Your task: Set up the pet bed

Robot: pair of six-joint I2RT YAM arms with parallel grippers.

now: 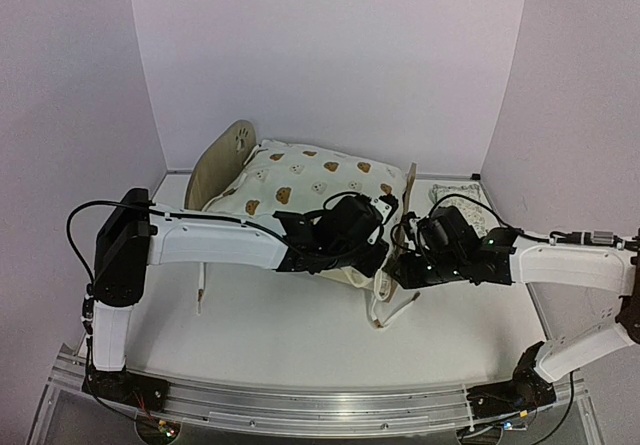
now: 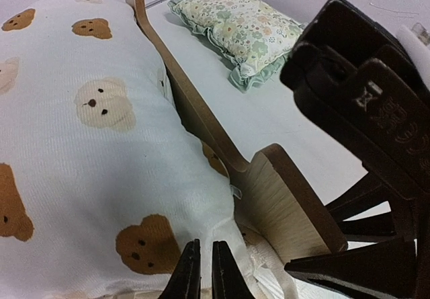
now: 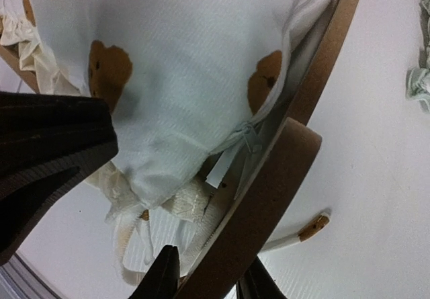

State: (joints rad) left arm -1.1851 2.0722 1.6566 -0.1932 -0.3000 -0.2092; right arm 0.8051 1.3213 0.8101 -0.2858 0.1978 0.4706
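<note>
My right jaws straddle the pet bed [image 3: 269,191] at its low plywood end board. The wood sits between the fingers, which are still closing, so I judge it not yet gripped. My left jaws are all but closed, a thin slit with nothing visible in it, poised just over the near corner of the bear-print quilt [image 2: 80,144].

The bed stands mid-tabletop [image 1: 300,315], headboard toward my left, with the quilt heaped over it.

I expect the frame to be stiff and light. The board edge should give a firm hold, but a pull at this one end will likely make the whole bed slide or swing on the smooth surface. The quilt is puffy and limp, so it will sag and drag, and I would take it by its ruffled hem.

The right wrist view shows the ruffle and a small tie [image 3: 232,158] bunched against the wood. The left wrist view shows plainly the flowered pillow [image 2: 245,23] lying on the tabletop beyond the rail, apart from the bed. Only the top view shows the headboard with its cutout.
</note>
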